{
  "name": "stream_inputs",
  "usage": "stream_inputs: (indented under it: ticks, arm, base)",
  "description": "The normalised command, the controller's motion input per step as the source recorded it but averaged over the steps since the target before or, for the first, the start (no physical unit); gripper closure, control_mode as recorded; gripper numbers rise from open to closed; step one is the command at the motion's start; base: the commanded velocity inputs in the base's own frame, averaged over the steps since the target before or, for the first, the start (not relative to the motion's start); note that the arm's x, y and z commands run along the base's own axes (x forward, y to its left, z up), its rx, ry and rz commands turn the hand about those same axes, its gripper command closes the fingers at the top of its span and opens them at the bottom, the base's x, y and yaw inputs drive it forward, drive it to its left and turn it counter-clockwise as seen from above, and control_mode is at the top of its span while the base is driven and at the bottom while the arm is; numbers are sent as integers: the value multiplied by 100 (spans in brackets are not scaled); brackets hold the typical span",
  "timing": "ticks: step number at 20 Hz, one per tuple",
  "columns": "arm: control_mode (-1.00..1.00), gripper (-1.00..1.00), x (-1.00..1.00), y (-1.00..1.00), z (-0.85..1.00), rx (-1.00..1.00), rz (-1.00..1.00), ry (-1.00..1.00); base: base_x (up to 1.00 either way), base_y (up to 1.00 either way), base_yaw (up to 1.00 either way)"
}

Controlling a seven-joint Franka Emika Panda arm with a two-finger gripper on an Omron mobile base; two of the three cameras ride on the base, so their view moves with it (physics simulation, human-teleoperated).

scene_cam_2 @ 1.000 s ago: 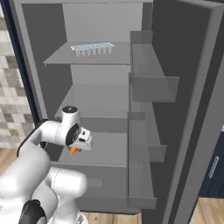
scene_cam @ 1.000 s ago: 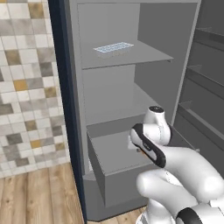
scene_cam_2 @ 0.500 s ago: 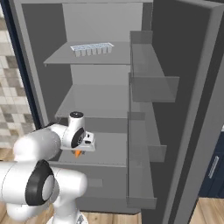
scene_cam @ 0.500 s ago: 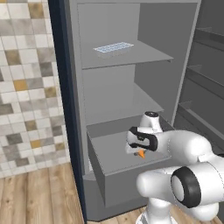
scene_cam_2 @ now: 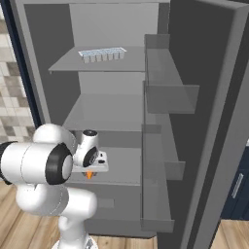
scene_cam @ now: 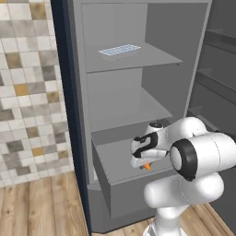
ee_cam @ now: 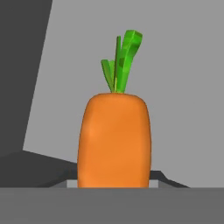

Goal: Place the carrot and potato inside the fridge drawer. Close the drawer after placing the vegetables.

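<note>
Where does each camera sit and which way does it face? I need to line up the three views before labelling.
Left base view: behind the arm to its left, facing forward and down into the open fridge; white arm at lower right, gripper over the fridge drawer.
Right base view: behind to its right, same fridge; arm at lower left, door shelves on the right.
Hand view: on the hand, looking along the fingers at the carrot.
Both base views share the drawer, the orange carrot under the gripper and the ice tray.
</note>
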Motion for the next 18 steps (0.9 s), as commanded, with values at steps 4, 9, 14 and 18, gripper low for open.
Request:
stream_inputs:
  ticks: [4, 9, 14, 18]
  arm:
    - [-100, 100, 9, 0, -32, 0, 3, 1]
    - [-100, 100, 4, 0, -42, 0, 1, 5]
    - [-100, 100, 0, 1, -28, 0, 1, 6]
    - [-100, 100, 0, 7, -25, 0, 0, 8]
  base:
    - [0, 0, 0]
    - [0, 0, 0]
    - [0, 0, 0]
    - [0, 0, 0]
